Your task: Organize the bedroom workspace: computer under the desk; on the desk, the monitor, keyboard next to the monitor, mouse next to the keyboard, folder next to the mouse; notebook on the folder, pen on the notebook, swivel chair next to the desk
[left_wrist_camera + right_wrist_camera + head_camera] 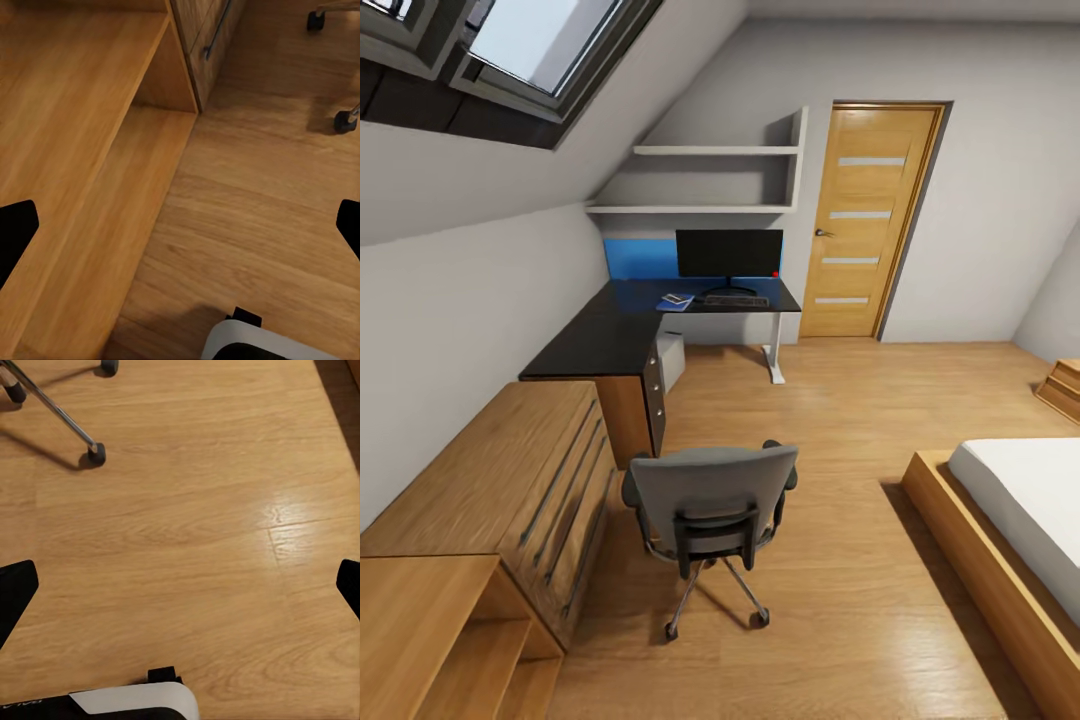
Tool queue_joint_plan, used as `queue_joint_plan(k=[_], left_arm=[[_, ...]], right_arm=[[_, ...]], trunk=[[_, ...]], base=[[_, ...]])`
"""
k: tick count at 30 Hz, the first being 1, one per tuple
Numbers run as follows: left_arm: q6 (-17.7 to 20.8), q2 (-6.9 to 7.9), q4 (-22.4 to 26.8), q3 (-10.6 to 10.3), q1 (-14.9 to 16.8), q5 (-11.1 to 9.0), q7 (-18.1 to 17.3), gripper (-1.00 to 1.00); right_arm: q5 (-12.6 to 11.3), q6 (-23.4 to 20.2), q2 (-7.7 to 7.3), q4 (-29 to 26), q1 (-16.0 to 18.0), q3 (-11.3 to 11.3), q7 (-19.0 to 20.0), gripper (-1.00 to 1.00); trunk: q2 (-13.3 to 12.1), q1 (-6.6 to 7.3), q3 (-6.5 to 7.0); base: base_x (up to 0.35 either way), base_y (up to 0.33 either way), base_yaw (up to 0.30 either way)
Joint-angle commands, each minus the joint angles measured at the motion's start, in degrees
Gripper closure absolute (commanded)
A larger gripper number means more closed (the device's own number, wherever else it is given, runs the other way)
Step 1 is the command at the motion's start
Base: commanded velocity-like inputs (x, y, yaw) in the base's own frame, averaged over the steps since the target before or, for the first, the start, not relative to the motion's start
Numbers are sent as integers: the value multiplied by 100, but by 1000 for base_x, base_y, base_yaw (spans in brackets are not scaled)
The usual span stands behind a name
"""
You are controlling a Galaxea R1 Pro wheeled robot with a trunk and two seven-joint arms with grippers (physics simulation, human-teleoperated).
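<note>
The grey swivel chair (710,500) stands on the open floor with its back toward me, well apart from the black-topped desk (610,340). On the desk's far end the monitor (729,253) stands upright, with the keyboard (736,300) in front of it. To the keyboard's left lies the blue folder (673,304) with the grey notebook (677,298) on top. The light grey computer (671,360) sits under the desk. Mouse and pen are too small to make out. My left gripper (180,229) hangs open over floor beside a wooden shelf. My right gripper (180,589) is open above bare floor near a chair wheel (96,453).
A light wood cabinet (530,480) with long metal handles and an open shelf unit (440,640) line the left wall. A low bed (1010,520) lies at the right. A wooden door (870,220) and wall shelves (710,180) are at the back.
</note>
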State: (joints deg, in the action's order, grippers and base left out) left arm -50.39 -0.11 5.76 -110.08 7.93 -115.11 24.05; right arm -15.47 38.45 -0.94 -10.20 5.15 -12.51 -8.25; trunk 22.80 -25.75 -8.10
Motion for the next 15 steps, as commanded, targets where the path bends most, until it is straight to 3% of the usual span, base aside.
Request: queue_joint_plan(k=[1,7,15], left_arm=[[-14,2,12,-48,7,-6,56,-100],[-14,2,12,-48,7,-5,56,-100],[-14,2,12,-48,7,-5,56,-100]], right_arm=[[-35,13,-2,0,4,-50,-28,-100],[-35,14,-2,1,4,-50,-28,-100],[-35,17,-2,1,4,-50,-28,-100]], trunk=[[12,-3,-12],[12,-3,-12],[12,-3,-12]], base=[[-21,14,0],[-21,32,0],[-70,177,0]])
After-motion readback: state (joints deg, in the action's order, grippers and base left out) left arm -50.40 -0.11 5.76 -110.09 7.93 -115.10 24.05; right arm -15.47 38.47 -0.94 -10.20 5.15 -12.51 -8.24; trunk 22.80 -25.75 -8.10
